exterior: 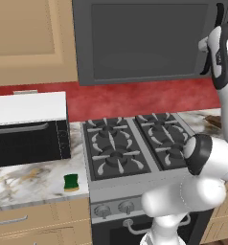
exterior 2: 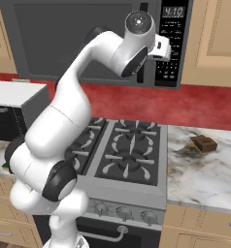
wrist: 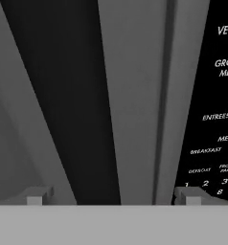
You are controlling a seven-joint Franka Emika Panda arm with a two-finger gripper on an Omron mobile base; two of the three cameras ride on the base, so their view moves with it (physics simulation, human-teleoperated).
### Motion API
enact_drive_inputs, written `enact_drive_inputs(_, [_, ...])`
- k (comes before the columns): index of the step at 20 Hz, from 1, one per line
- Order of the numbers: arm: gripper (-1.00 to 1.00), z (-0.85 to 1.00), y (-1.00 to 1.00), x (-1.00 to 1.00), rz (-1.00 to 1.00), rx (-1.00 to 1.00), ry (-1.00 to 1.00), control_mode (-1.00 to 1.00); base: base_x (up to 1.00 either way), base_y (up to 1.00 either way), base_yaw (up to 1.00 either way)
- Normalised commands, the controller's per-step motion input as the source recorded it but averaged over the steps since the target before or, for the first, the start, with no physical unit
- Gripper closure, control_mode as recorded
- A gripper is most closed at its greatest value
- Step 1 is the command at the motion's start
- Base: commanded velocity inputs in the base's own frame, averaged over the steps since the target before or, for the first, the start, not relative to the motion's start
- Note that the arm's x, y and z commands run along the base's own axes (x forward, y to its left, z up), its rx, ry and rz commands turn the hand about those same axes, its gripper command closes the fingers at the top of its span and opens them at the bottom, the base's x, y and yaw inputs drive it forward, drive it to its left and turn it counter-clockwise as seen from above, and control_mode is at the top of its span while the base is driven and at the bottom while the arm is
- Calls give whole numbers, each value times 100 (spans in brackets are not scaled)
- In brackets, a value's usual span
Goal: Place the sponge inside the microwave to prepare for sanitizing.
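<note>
A: Kitchen worktop [exterior: 34, 179], far below-left of gripper [wrist: 113, 196]: sponge [exterior: 71, 182], beside stove [exterior: 117, 143].
B: Gripper spread wide, empty, close against shut microwave [exterior: 144, 40] at its handle [wrist: 58, 95]; button panel [wrist: 214, 119] just right.

Even, flat rendered light fills both base views, with only a faint soft shadow beneath the small brown block [exterior 2: 204, 143] on the marble counter [exterior 2: 205, 179]. The hand view is dim and grey, its white panel lettering slightly soft.
</note>
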Motion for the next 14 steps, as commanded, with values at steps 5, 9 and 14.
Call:
enact_drive_inputs(5, [-100, 0, -8, 24, 5, 0, 0, -100, 0, 0, 0])
enact_drive_inputs(9, [-100, -9, 1, 16, 2, 0, -4, -100, 0, 0, 0])
enact_drive_inputs(14, [100, -11, 10, 8, 1, 0, -7, -100, 0, 0, 0])
